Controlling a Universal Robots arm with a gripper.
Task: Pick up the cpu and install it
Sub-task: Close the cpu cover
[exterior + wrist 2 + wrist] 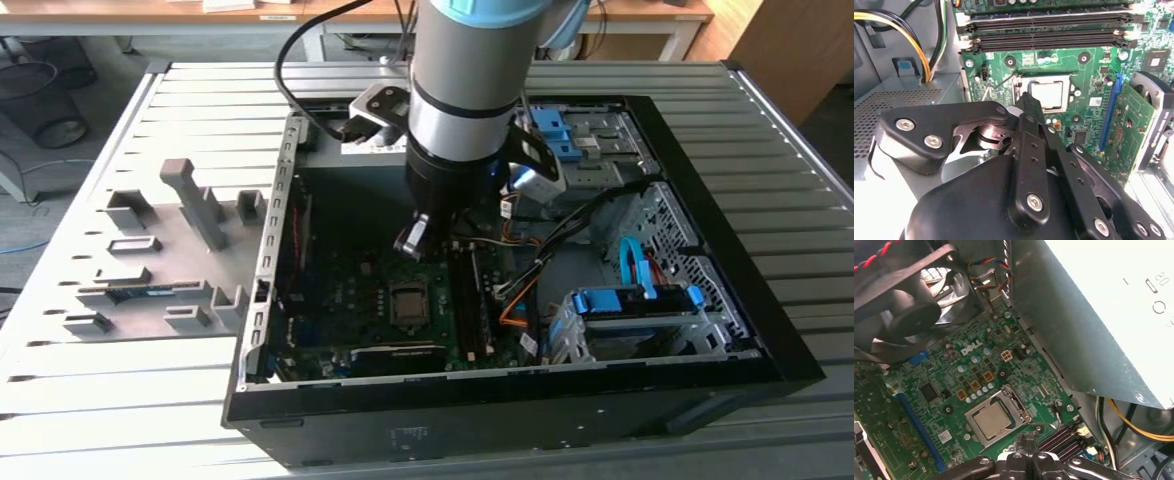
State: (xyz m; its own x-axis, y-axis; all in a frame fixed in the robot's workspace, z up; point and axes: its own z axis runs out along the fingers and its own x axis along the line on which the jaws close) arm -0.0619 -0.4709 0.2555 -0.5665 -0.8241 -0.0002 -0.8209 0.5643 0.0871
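The cpu (991, 419) is a small square chip with a silvery face. It lies flat in the socket on the green motherboard, and it also shows in the second wrist view (1048, 95) and, very small, in the exterior view (407, 297). A metal socket frame (1015, 401) surrounds it, and a thin lever (996, 86) sticks out beside it. My gripper (1025, 442) hangs above the board beside the socket, on the side of the memory slots (1049, 30). It is shut with nothing in it, and its black linkage (1029, 150) rises toward the socket.
The open computer case (534, 400) lies on a slatted table. A grey power-supply box (1094, 315) with yellow cables stands close by the socket. A black fan (909, 295) and a blue slot (916, 425) flank the board. Blue drive bays (627, 310) are at the exterior view's right.
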